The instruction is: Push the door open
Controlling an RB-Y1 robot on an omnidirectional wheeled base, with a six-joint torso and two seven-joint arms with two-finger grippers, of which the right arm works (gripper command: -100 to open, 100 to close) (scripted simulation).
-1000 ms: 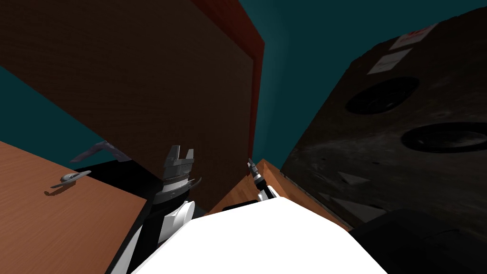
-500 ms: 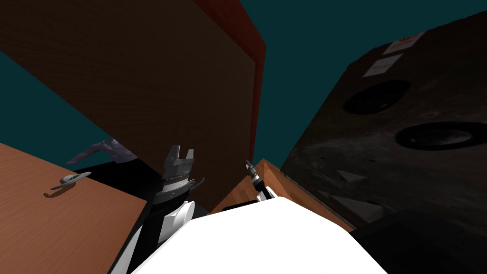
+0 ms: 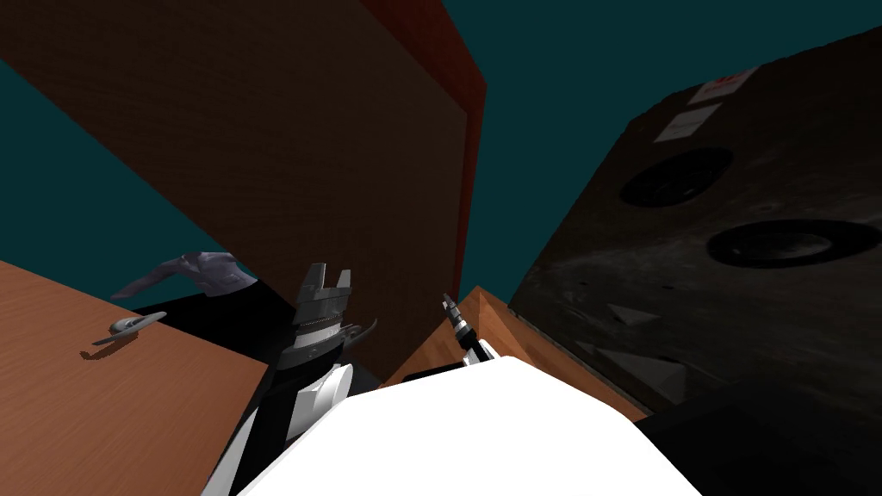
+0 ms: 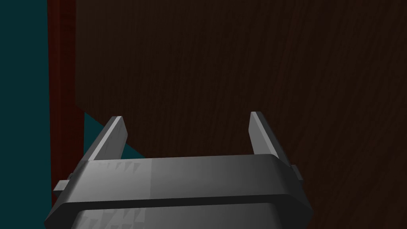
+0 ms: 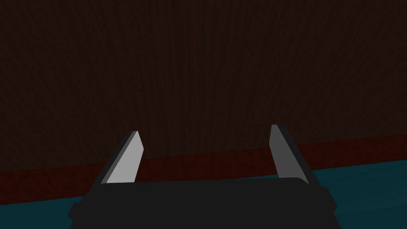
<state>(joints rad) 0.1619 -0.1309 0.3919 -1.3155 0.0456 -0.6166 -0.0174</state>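
My left claw [image 3: 328, 277] is raised at the end of my left forearm [image 3: 303, 392] and points toward 12 o'clock in the head view, with the dark ribbed left wrist [image 3: 315, 331] straight beneath it at 6 o'clock. Seen from its own camera, its two grey fingers [image 4: 111, 137] stand wide apart and hold nothing. My right claw [image 3: 447, 300] sits at 3 o'clock from the left one, looking smaller and leaning toward 11 o'clock on a thin dark-and-white right wrist [image 3: 469, 336], and its blades [image 5: 126, 159] are likewise spread and empty.
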